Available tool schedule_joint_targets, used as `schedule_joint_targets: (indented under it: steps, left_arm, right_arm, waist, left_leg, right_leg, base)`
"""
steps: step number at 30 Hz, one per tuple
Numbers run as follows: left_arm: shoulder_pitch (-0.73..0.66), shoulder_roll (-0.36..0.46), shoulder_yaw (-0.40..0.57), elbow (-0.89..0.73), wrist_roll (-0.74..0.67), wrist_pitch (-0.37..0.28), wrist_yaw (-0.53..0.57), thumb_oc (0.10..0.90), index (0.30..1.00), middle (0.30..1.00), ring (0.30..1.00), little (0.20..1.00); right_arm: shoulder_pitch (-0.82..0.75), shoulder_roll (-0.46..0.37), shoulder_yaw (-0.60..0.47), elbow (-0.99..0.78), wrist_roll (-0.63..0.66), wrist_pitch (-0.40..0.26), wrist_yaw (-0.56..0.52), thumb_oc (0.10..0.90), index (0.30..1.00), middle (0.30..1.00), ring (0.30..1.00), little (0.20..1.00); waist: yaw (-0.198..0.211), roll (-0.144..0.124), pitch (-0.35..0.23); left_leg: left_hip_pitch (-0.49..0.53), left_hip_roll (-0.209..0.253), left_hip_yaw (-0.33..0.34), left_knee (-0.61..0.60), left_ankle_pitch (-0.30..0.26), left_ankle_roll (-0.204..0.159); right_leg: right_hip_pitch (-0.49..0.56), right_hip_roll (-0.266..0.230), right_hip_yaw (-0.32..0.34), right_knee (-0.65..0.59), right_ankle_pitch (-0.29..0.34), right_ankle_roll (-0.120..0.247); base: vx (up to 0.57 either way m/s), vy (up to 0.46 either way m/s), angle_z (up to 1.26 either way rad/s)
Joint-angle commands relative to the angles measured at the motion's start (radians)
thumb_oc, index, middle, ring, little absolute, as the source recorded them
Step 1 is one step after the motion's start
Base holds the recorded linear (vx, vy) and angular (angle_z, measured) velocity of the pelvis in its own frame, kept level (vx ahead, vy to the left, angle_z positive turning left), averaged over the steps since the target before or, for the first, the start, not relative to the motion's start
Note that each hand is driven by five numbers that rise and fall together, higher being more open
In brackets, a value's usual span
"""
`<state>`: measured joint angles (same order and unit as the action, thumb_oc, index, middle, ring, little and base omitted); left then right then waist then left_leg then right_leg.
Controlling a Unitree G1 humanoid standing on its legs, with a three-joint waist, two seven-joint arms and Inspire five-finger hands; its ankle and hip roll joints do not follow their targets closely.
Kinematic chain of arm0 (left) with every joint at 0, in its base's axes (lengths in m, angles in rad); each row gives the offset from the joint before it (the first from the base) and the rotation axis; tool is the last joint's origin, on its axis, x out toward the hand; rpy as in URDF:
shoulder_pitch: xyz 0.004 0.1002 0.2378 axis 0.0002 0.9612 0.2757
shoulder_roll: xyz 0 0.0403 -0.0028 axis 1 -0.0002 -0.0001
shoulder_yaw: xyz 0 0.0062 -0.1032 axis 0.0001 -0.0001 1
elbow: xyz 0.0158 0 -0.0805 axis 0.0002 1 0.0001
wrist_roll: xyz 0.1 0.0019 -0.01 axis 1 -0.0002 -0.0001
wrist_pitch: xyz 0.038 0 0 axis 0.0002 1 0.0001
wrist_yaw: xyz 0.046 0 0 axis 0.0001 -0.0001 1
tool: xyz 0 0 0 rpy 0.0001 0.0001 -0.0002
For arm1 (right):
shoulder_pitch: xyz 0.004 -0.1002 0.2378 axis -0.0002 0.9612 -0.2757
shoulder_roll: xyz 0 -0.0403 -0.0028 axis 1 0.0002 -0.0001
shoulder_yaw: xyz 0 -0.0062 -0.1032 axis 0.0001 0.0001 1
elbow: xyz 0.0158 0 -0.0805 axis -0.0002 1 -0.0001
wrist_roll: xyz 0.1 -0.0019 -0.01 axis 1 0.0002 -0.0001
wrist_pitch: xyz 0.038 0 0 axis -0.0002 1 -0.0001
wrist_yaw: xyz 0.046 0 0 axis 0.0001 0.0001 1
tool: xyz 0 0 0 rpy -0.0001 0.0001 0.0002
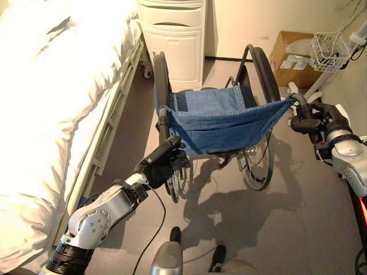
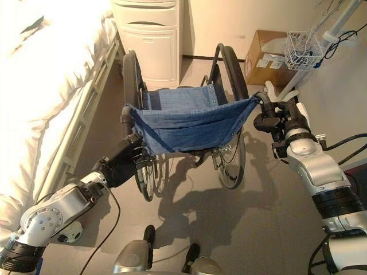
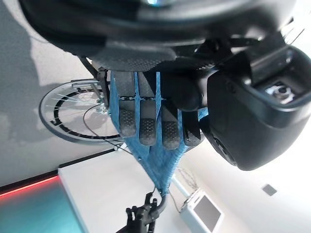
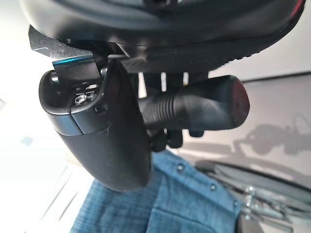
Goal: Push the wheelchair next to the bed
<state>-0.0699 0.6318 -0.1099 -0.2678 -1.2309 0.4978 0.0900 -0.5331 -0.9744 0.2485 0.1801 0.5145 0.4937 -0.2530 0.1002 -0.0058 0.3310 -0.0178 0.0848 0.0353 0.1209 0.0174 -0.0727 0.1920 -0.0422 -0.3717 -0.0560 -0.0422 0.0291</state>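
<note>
Nearest you: the left hand (image 1: 159,167), dark fingers curled round the black rubber left push handle (image 1: 164,129) of the wheelchair; your left wrist view shows those fingers (image 3: 146,127) wrapped over the grip against the blue cloth.

The right hand (image 2: 274,121), at the same depth on the other side, is clenched on the ribbed black right push handle (image 4: 194,109); your right wrist view shows the grip lying through the closed hand, its rounded end standing clear.

Between your hands: the folding wheelchair with a blue denim sling back (image 1: 221,123), black-tyred big wheels (image 1: 261,74) and spoked rims, standing on the grey floor (image 1: 287,217) and facing away from you. It sits beside the bed, with a strip of bare floor between its left wheel and the bed frame.

To your left: the bed with white quilted bedding (image 1: 51,103) and a pale metal side rail (image 1: 109,132), running along the whole left side.

Beyond the wheelchair: a white bedside cabinet with drawers (image 1: 172,40) against the wall, just past the bed's far corner.

Far right: a brown cardboard box (image 1: 292,57) on the floor, and a white wire basket (image 1: 330,50) on a white stand in front of it.
</note>
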Motion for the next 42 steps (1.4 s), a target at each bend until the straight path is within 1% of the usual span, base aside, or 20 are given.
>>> schedule_joint_targets:
  steps: [1,8,14,19,20,23,25,26,27,28,29,30,31,32,33,34,35,39,40,42]
  left_arm:
    - [-0.068,-0.047,-0.042,-0.123,-0.107,-0.107,-0.03,0.4,0.3,0.3,0.3,0.3]
    - [-0.127,-0.098,-0.108,-0.088,-0.16,-0.134,0.021,0.4,0.3,0.3,0.3,0.3]
    - [-0.164,-0.152,-0.157,-0.045,-0.127,-0.158,0.044,0.4,0.3,0.3,0.3,0.3]
    - [-0.177,-0.178,-0.163,-0.022,-0.115,-0.177,0.08,0.4,0.3,0.3,0.3,0.3]
    - [-0.174,-0.193,-0.164,-0.004,-0.115,-0.168,0.091,0.4,0.3,0.3,0.3,0.3]
    - [-0.168,-0.198,-0.171,0.015,-0.11,-0.172,0.081,0.4,0.3,0.3,0.3,0.3]
    - [-0.153,-0.216,-0.169,0.023,-0.096,-0.168,0.079,0.4,0.3,0.3,0.3,0.3]
    - [-0.152,-0.219,-0.168,0.025,-0.093,-0.167,0.079,0.4,0.3,0.3,0.3,0.3]
    - [-0.144,-0.224,-0.164,0.029,-0.083,-0.176,0.079,0.4,0.3,0.3,0.3,0.3]
    - [-0.138,-0.225,-0.162,0.031,-0.079,-0.181,0.079,0.4,0.3,0.3,0.3,0.3]
    - [-0.132,-0.226,-0.157,0.033,-0.073,-0.185,0.078,0.4,0.3,0.3,0.3,0.3]
    - [-0.133,-0.219,-0.155,0.029,-0.079,-0.179,0.077,0.4,0.3,0.3,0.3,0.3]
    - [-0.137,-0.21,-0.156,0.03,-0.091,-0.161,0.056,0.4,0.3,0.3,0.3,0.3]
    - [-0.139,-0.206,-0.16,0.033,-0.093,-0.146,0.035,0.4,0.3,0.3,0.3,0.3]
    - [-0.14,-0.206,-0.16,0.034,-0.093,-0.144,0.031,0.4,0.3,0.3,0.3,0.3]
    - [-0.144,-0.207,-0.161,0.036,-0.091,-0.122,0.011,0.4,0.3,0.3,0.3,0.3]
    - [-0.15,-0.209,-0.162,0.04,-0.082,-0.114,-0.005,0.4,0.3,0.3,0.3,0.3]
    - [-0.153,-0.195,-0.146,0.032,-0.088,-0.107,0.001,0.4,0.3,0.3,0.3,0.3]
    - [-0.152,-0.185,-0.135,0.024,-0.092,-0.097,0.007,0.4,0.3,0.3,0.3,0.3]
    - [-0.149,-0.173,-0.129,0.021,-0.092,-0.089,0.005,0.4,0.3,0.3,0.3,0.3]
  right_arm:
    - [-0.121,0.097,0.161,-0.139,0.014,-0.163,0.18,0.4,0.3,0.3,0.3,0.3]
    - [-0.188,0.135,0.227,-0.081,-0.025,-0.205,0.22,0.4,0.3,0.3,0.3,0.3]
    - [-0.256,0.177,0.282,-0.035,-0.047,-0.226,0.235,0.4,0.3,0.3,0.3,0.3]
    - [-0.294,0.211,0.315,-0.009,-0.063,-0.238,0.25,0.4,0.3,0.3,0.3,0.3]
    - [-0.316,0.231,0.333,0.001,-0.063,-0.235,0.254,0.4,0.3,0.3,0.3,0.3]
    - [-0.331,0.245,0.348,0.012,-0.064,-0.237,0.252,0.4,0.3,0.3,0.3,0.3]
    - [-0.342,0.272,0.362,0.021,-0.081,-0.237,0.254,0.4,0.3,0.3,0.3,0.3]
    - [-0.343,0.275,0.364,0.021,-0.083,-0.238,0.256,0.4,0.3,0.3,0.3,0.3]
    - [-0.348,0.291,0.371,0.019,-0.093,-0.236,0.259,0.4,0.3,0.3,0.3,0.3]
    - [-0.352,0.302,0.376,0.02,-0.1,-0.236,0.261,0.4,0.3,0.3,0.3,0.3]
    - [-0.36,0.32,0.383,0.018,-0.108,-0.229,0.261,0.4,0.3,0.3,0.3,0.3]
    - [-0.362,0.327,0.382,0.016,-0.108,-0.221,0.255,0.4,0.3,0.3,0.3,0.3]
    - [-0.363,0.336,0.373,0.027,-0.115,-0.209,0.247,0.4,0.3,0.3,0.3,0.3]
    - [-0.363,0.339,0.367,0.042,-0.116,-0.205,0.239,0.4,0.3,0.3,0.3,0.3]
    - [-0.363,0.339,0.366,0.044,-0.116,-0.206,0.239,0.4,0.3,0.3,0.3,0.3]
    - [-0.37,0.341,0.359,0.077,-0.113,-0.214,0.236,0.4,0.3,0.3,0.3,0.3]
    - [-0.381,0.349,0.357,0.107,-0.112,-0.221,0.237,0.4,0.3,0.3,0.3,0.3]
    - [-0.407,0.373,0.366,0.148,-0.121,-0.249,0.252,0.4,0.3,0.3,0.3,0.3]
    - [-0.411,0.37,0.363,0.145,-0.112,-0.25,0.249,0.4,0.3,0.3,0.3,0.3]
    - [-0.42,0.364,0.356,0.156,-0.096,-0.263,0.247,0.4,0.3,0.3,0.3,0.3]
  waist:
    - [0.066,-0.032,-0.173]
    - [0.066,-0.027,-0.178]
    - [0.073,-0.023,-0.182]
    - [0.083,-0.027,-0.178]
    - [0.085,-0.035,-0.171]
    - [0.089,-0.039,-0.16]
    - [0.109,-0.043,-0.139]
    - [0.113,-0.047,-0.138]
    - [0.13,-0.05,-0.136]
    - [0.139,-0.047,-0.138]
    - [0.156,-0.039,-0.138]
    - [0.164,-0.033,-0.139]
    - [0.178,-0.022,-0.14]
    - [0.189,-0.018,-0.138]
    - [0.191,-0.018,-0.137]
    - [0.198,-0.022,-0.14]
    - [0.205,-0.029,-0.144]
    - [0.243,-0.065,-0.166]
    - [0.257,-0.085,-0.174]
    - [0.268,-0.101,-0.176]
  left_leg:
    - [0.003,0.105,0.046,0.023,0.111,-0.065]
    - [0.006,0.107,0.041,0.013,0.129,-0.071]
    - [0.004,0.119,0.037,0.005,0.152,-0.078]
    - [-0.029,0.124,0.01,0.073,0.181,-0.083]
    - [-0.053,0.132,0.027,0.15,0.196,-0.082]
    - [-0.088,0.131,0.027,0.23,0.206,-0.078]
    - [-0.136,0.093,-0.002,0.346,0.196,-0.064]
    - [-0.145,0.073,-0.014,0.353,0.189,-0.056]
    - [-0.144,0.012,-0.035,0.343,0.136,-0.026]
    - [-0.141,-0.018,-0.036,0.323,0.125,-0.017]
    - [-0.13,-0.051,-0.001,0.272,0.118,-0.011]
    - [-0.13,-0.059,0.044,0.226,0.126,-0.011]
    - [-0.143,-0.08,0.142,0.158,0.123,-0.017]
    - [-0.157,-0.098,0.206,0.127,0.127,-0.007]
    - [-0.158,-0.1,0.217,0.121,0.128,-0.005]
    - [-0.164,-0.111,0.27,0.116,0.105,0.025]
    - [-0.157,-0.126,0.288,0.108,0.061,0.057]
    - [-0.141,-0.176,0.235,0.109,-0.05,0.127]
    - [-0.131,-0.186,0.222,0.107,-0.071,0.147]
    - [-0.118,-0.202,0.198,0.096,-0.083,0.166]
  right_leg:
    - [-0.07,-0.08,-0.034,0.062,0.031,0.059]
    - [-0.047,-0.073,-0.039,0.055,0.025,0.053]
    - [-0.029,-0.063,-0.05,0.057,0.012,0.045]
    - [-0.018,-0.042,-0.044,0.052,0.003,0.025]
    - [-0.015,-0.027,-0.044,0.051,0.002,0.007]
    - [-0.013,-0.015,-0.042,0.054,0.002,-0.006]
    - [-0.001,-0.005,-0.034,0.058,0.003,-0.017]
    - [-0.004,-0.009,-0.032,0.058,0.006,-0.015]
    - [-0.004,-0.014,-0.023,0.065,0.006,-0.005]
    - [-0.003,-0.01,-0.023,0.067,0.005,0.001]
    - [0.011,0.001,-0.036,0.07,-0.003,0.005]
    - [0.025,0.012,-0.056,0.069,-0.011,0.003]
    - [0.066,0.038,-0.089,0.077,-0.048,-0.002]
    - [0.088,0.048,-0.113,0.097,-0.073,-0.008]
    - [0.091,0.049,-0.118,0.102,-0.077,-0.009]
    - [0.097,0.056,-0.14,0.136,-0.101,-0.018]
    - [0.096,0.058,-0.15,0.172,-0.121,-0.023]
    - [0.103,0.053,-0.142,0.253,-0.178,-0.015]
    - [0.099,0.042,-0.147,0.302,-0.159,0.005]
    - [0.081,0.019,-0.146,0.409,-0.092,0.06]
  base:
    - [0.02,0.033,-0.02]
    - [0.0,-0.001,-0.01]
    - [0.02,-0.042,0.12]
    - [0.04,-0.103,0.05]
    - [0.03,-0.121,0.03]
    - [0.06,-0.162,0.08]
    - [0.11,-0.166,0.15]
    - [0.13,-0.098,0.09]
    - [0.12,-0.043,-0.05]
    - [0.19,-0.053,-0.29]
    - [0.19,-0.054,-0.43]
    - [0.35,-0.101,-0.46]
    - [0.4,-0.104,-0.23]
    - [0.37,-0.09,-0.02]
    - [0.29,-0.06,0.05]
    - [0.29,-0.047,-0.12]
    - [0.32,-0.045,-0.22]
    - [0.35,-0.054,0.15]
    - [0.32,-0.049,0.34]
    - [0.32,-0.016,0.2]
